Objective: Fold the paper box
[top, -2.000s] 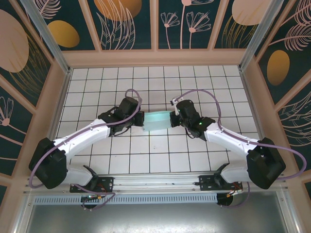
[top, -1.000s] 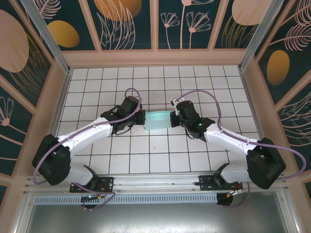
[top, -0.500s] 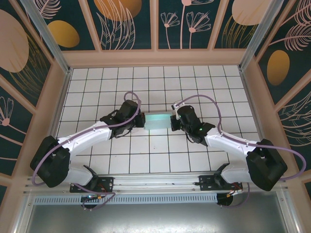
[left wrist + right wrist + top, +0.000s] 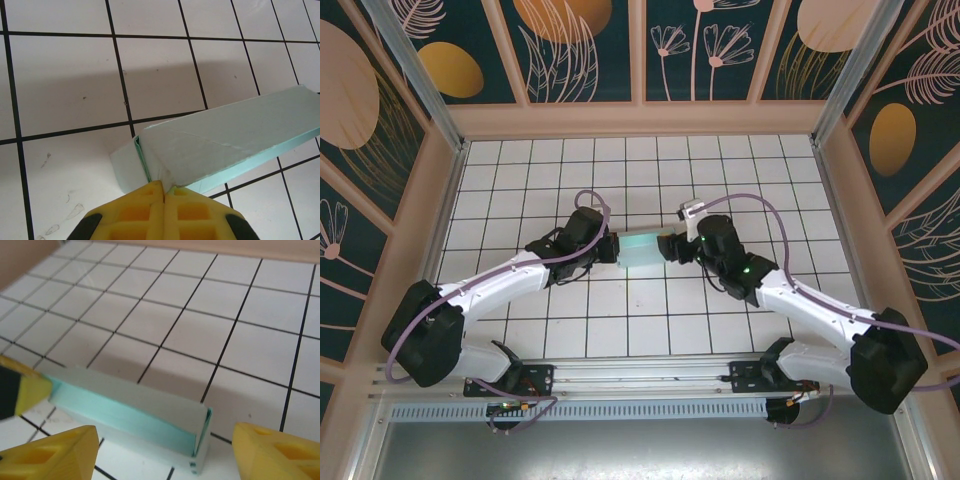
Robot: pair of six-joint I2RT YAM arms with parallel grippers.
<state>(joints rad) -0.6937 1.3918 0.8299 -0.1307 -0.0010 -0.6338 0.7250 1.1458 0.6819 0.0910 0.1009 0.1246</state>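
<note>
Top view: the paper box (image 4: pixel 642 250), a long, shallow form of pale mint card, lies near the middle of the white gridded table (image 4: pixel 620 165), between the two arms. The left gripper (image 4: pixel 611 247) meets its left end and the right gripper (image 4: pixel 670 246) stands at its right end. Left wrist view: the left gripper (image 4: pixel 163 191) is clenched, its yellow fingers (image 4: pixel 130 212) pressed together with no gap, grasping the near corner of the box (image 4: pixel 225 135), which runs away toward the upper right over the tiles (image 4: pixel 65 85). Right wrist view: the right gripper (image 4: pixel 165 440) is released, its fingers (image 4: pixel 55 455) spread wide to either side of the box's near end and apart from it. The box (image 4: pixel 125 407) shows one long wall upright with a darker teal inner face, and a yellow finger of the left gripper (image 4: pixel 27 389) touches its far end
</note>
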